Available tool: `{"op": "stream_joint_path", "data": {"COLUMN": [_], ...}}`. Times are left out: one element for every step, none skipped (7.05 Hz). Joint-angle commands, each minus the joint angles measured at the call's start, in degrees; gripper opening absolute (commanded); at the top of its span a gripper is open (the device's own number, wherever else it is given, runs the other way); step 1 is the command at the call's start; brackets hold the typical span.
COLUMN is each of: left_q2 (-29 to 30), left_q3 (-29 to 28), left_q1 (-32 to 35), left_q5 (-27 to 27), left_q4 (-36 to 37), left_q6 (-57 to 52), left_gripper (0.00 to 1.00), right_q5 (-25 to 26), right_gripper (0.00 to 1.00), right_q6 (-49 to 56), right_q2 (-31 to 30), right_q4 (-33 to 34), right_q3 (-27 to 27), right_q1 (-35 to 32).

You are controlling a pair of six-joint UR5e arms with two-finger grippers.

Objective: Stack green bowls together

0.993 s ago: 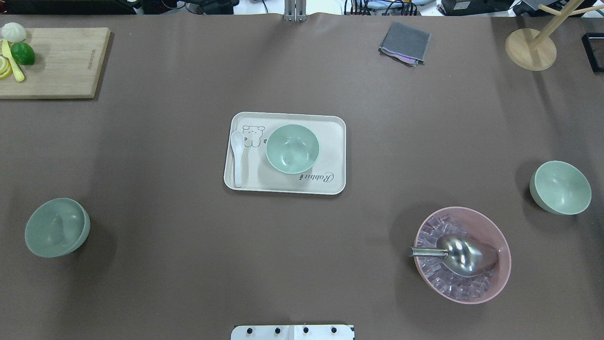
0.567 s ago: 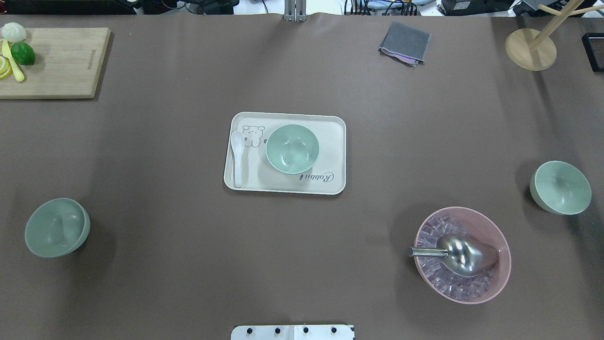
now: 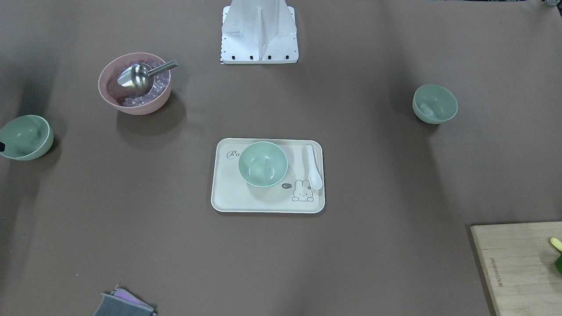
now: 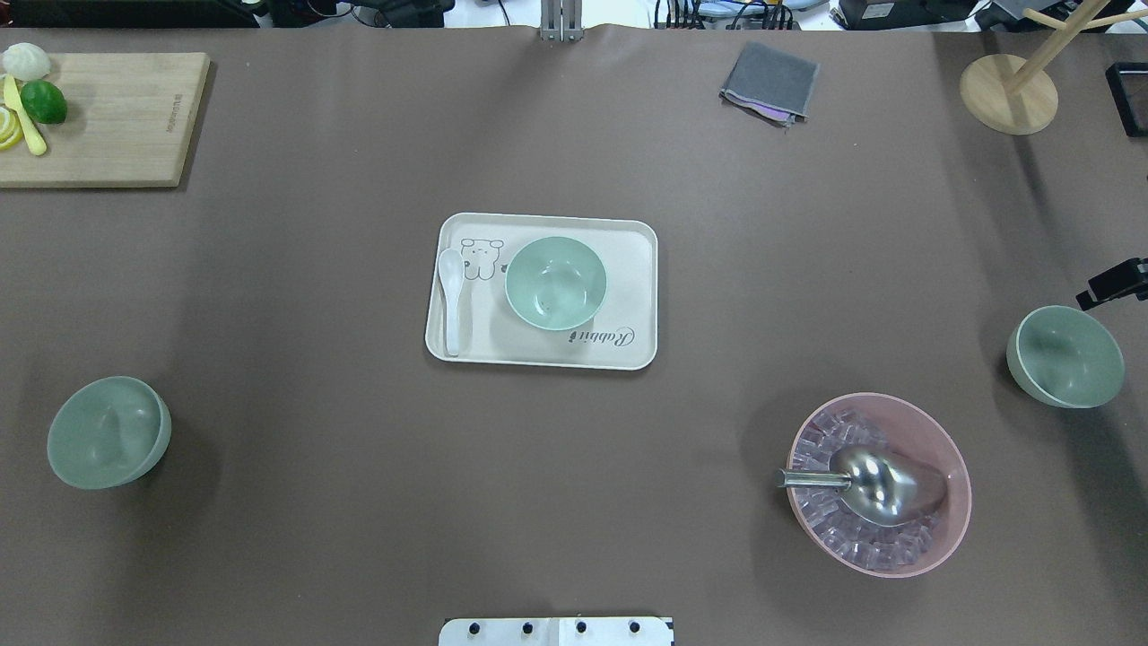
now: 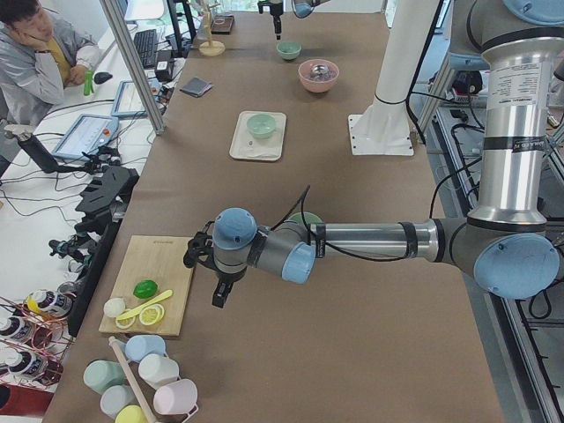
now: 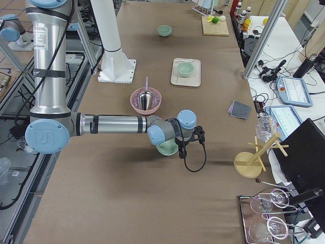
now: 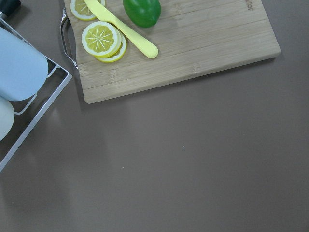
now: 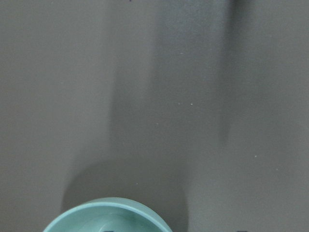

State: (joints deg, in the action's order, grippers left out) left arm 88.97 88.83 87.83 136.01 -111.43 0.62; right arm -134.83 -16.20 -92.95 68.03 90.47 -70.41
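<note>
Three pale green bowls stand apart. One green bowl sits on the cream tray at mid table. One green bowl stands at the near left, one green bowl at the right edge. A black part of my right gripper shows just beyond the right bowl; in the exterior right view the right gripper hangs over that bowl, whose rim fills the bottom of the right wrist view. My left gripper hangs between the cutting board and the left bowl. My right gripper is open; I cannot tell whether the left one is.
A pink bowl with ice cubes and a metal scoop stands near the right bowl. A white spoon lies on the tray. A cutting board with lime and lemon, a grey cloth and a wooden stand line the far edge.
A black part of my right gripper has come into the overhead view at the right edge, beside the right bowl. The bowls have not moved.
</note>
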Motion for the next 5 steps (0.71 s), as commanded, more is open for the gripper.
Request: {"op": "stream_joint_path", "data": {"left_q2": [0.3, 0.9, 0.9, 0.9, 1.1], "left_q3": [0.0, -0.1, 0.0, 0.0, 0.0], "left_q1": [-0.6, -0.7, -0.8, -0.8, -0.8], "left_q5": [-0.3, -0.3, -0.3, -0.3, -0.3], "left_q4": [0.1, 0.2, 0.2, 0.2, 0.2], "left_q6": [0.0, 0.0, 0.1, 0.2, 0.2], "left_gripper": [0.99, 0.99, 0.99, 0.98, 0.98], "right_q5": [0.4, 0.3, 0.3, 0.2, 0.2], "right_gripper": [0.86, 0.85, 0.77, 0.66, 0.54], "right_q6": [-0.1, -0.2, -0.2, -0.2, -0.2], "right_q2": [-1.6, -1.5, -1.5, -1.6, -1.6], "right_q4": [-3.8, -5.0, -5.1, -5.1, -5.1], "right_q3": [-1.2, -2.4, -2.5, -2.9, -3.4], "right_q1": [2.6, 3.3, 3.4, 3.4, 3.4]}}
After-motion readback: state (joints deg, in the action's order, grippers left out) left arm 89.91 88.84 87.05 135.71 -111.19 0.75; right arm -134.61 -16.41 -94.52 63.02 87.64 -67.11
